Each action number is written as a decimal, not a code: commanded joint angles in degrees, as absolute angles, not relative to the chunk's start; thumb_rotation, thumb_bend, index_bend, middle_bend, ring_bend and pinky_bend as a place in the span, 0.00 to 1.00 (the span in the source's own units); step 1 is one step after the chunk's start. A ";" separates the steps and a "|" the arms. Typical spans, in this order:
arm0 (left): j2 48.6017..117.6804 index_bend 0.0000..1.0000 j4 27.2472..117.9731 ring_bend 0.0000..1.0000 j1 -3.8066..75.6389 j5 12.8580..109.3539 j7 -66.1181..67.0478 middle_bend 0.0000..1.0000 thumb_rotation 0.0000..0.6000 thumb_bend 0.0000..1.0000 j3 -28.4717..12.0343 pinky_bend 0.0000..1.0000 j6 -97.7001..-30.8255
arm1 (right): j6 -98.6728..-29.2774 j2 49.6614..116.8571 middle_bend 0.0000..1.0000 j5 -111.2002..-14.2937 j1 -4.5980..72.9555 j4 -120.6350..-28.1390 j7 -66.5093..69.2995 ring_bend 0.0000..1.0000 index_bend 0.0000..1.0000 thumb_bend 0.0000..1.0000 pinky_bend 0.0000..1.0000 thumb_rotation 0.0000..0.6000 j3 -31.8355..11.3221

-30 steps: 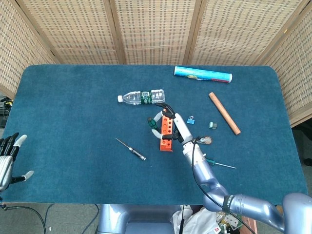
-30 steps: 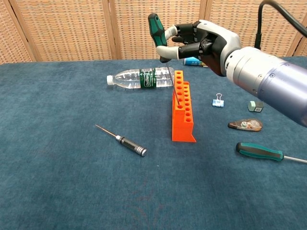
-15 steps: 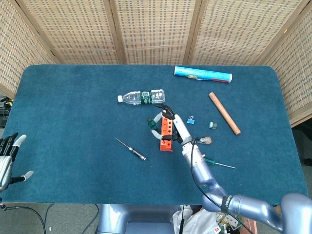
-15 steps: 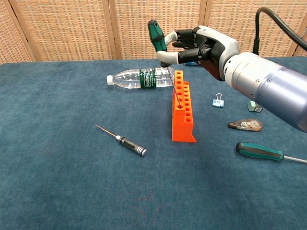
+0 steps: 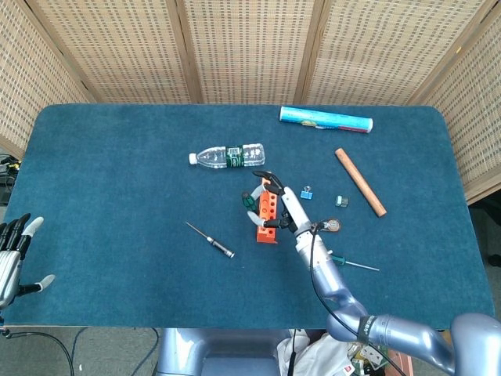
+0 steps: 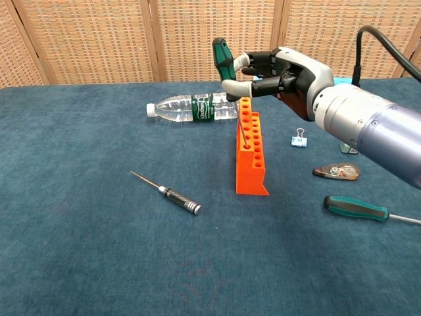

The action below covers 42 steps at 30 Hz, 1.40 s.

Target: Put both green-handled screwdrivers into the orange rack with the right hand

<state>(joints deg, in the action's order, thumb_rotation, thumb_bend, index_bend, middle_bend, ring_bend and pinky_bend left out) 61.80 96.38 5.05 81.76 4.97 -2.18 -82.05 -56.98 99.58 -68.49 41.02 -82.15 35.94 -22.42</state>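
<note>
My right hand [image 6: 279, 72] [image 5: 275, 205] pinches the green handle of one screwdriver [image 6: 222, 52] above the orange rack [image 6: 250, 148] [image 5: 267, 217]. Its thin shaft slants down and its tip meets a hole in the top of the rack. The second green-handled screwdriver [image 6: 358, 209] [image 5: 344, 262] lies flat on the blue cloth, to the right of the rack and in front of it. At the far left edge of the head view, my left hand [image 5: 14, 254] rests open beside the table, holding nothing.
A black-handled precision screwdriver [image 6: 168, 192] lies left of the rack, a plastic bottle [image 6: 193, 107] behind it. A binder clip [image 6: 300, 139], a small oval tag [image 6: 336, 172], a wooden rod [image 5: 360, 181] and a blue tube [image 5: 326, 118] lie to the right and back.
My right hand has shifted a little to the right with the screwdriver, bringing the handle closer above the rack; the shaft stands steeper. The left hand is unmoved.
</note>
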 commanded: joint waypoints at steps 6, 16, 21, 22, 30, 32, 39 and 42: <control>61.78 0.00 96.48 0.00 5.21 81.78 4.97 0.00 1.00 0.00 -2.09 0.00 -81.71 | -62.41 101.87 0.12 -75.82 37.00 -78.03 50.89 0.00 0.61 0.35 0.00 1.00 -19.81; 61.93 0.00 96.63 0.00 5.30 81.76 5.37 0.00 1.00 0.00 -2.00 0.00 -81.56 | -66.19 104.49 0.12 -80.61 35.53 -71.17 58.82 0.00 0.61 0.33 0.00 1.00 -16.79; 61.92 0.00 96.72 0.00 5.28 81.73 5.39 0.00 1.00 0.00 -2.01 0.00 -81.63 | -66.86 106.15 0.10 -82.50 35.51 -67.04 59.99 0.00 0.61 0.33 0.00 1.00 -14.81; 61.93 0.00 96.72 0.00 5.27 81.74 5.38 0.00 1.00 0.00 -2.00 0.00 -81.65 | -66.97 106.35 0.10 -82.80 35.53 -66.54 60.08 0.00 0.61 0.33 0.00 1.00 -14.53; 61.84 0.00 96.64 0.00 5.29 81.69 5.11 0.00 1.00 0.00 -1.99 0.00 -81.54 | -67.48 108.31 0.07 -84.76 36.31 -61.79 59.57 0.00 0.61 0.33 0.00 1.00 -12.84; 61.81 0.00 96.63 0.00 5.31 81.65 5.05 0.00 1.00 0.00 -2.01 0.00 -81.52 | -67.22 108.43 0.06 -84.97 36.61 -61.18 59.12 0.00 0.61 0.33 0.00 1.00 -12.62; 61.88 0.00 96.60 0.00 5.35 81.56 5.25 0.00 1.00 0.00 -2.01 0.00 -81.47 | -65.15 107.51 0.01 -85.99 38.13 -59.80 56.85 0.00 0.53 0.19 0.00 1.00 -11.49; 61.89 0.00 96.61 0.00 5.36 81.57 5.31 0.00 1.00 0.00 -2.00 0.00 -81.46 | -64.33 106.92 0.00 -86.00 38.35 -60.11 56.26 0.00 0.41 0.03 0.00 1.00 -11.05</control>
